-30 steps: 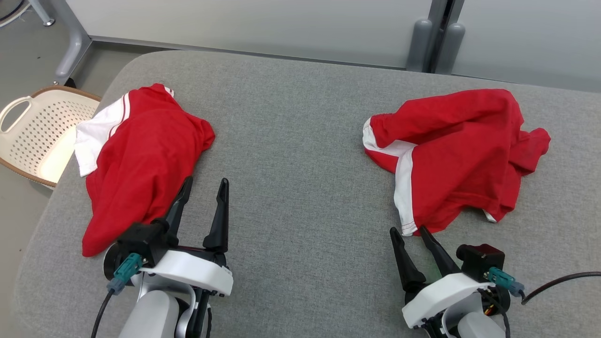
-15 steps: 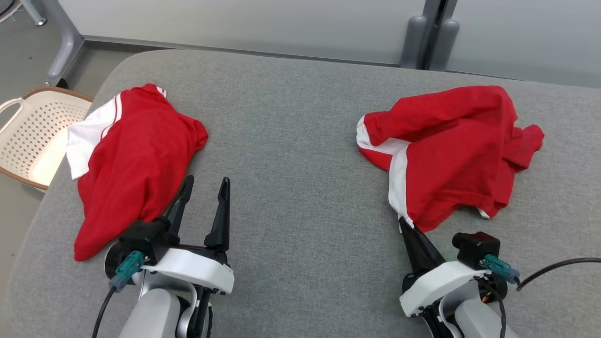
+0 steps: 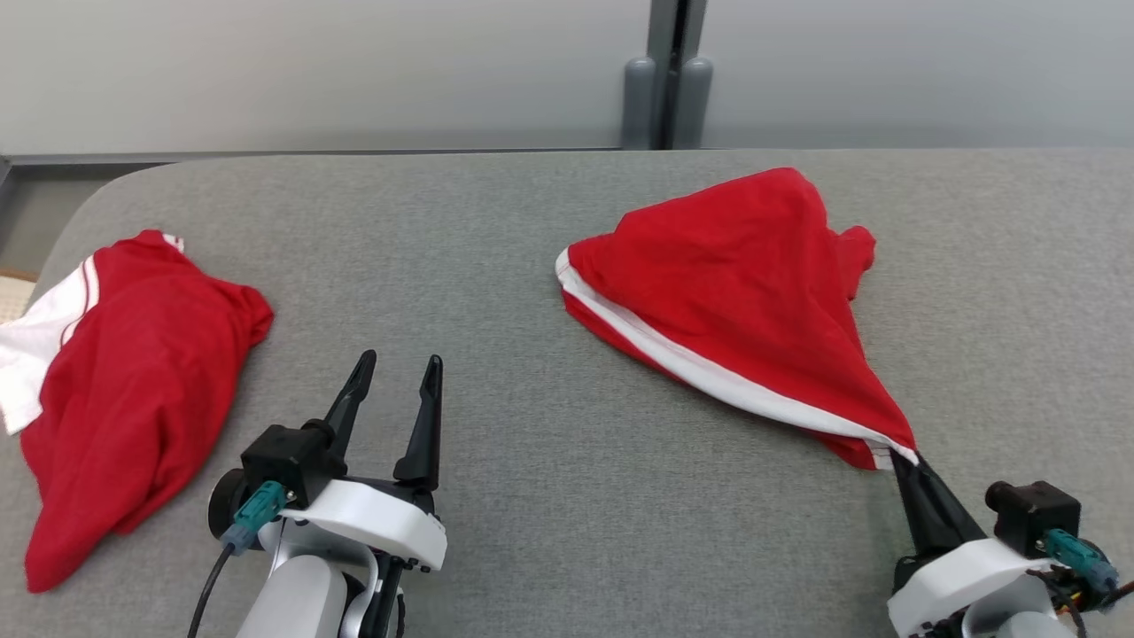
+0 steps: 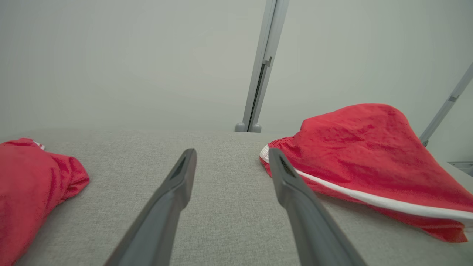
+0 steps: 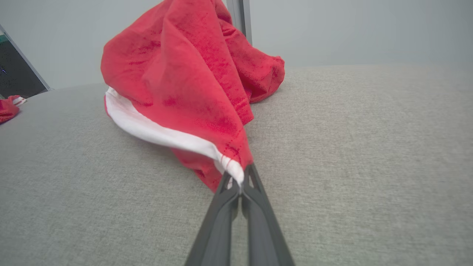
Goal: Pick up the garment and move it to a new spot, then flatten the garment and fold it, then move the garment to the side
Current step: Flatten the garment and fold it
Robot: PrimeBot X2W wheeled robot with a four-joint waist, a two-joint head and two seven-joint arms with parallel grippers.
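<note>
Two grippers are seen over the grey padded surface [image 3: 549, 496]: the left gripper [image 3: 400, 359] is spread wide and empty near a spare red garment [image 3: 115, 372] cut off at the frame's left edge, while the garment [image 3: 753, 292], lying right of centre, is pinched at its white-trimmed corner by the closed right gripper [image 3: 905, 462], with a pale wall [image 3: 310, 71] behind.

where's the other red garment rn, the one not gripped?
In the head view the loose red garment lies crumpled at the left edge of the grey padded surface, just left of the open left gripper and not touching it.
</note>
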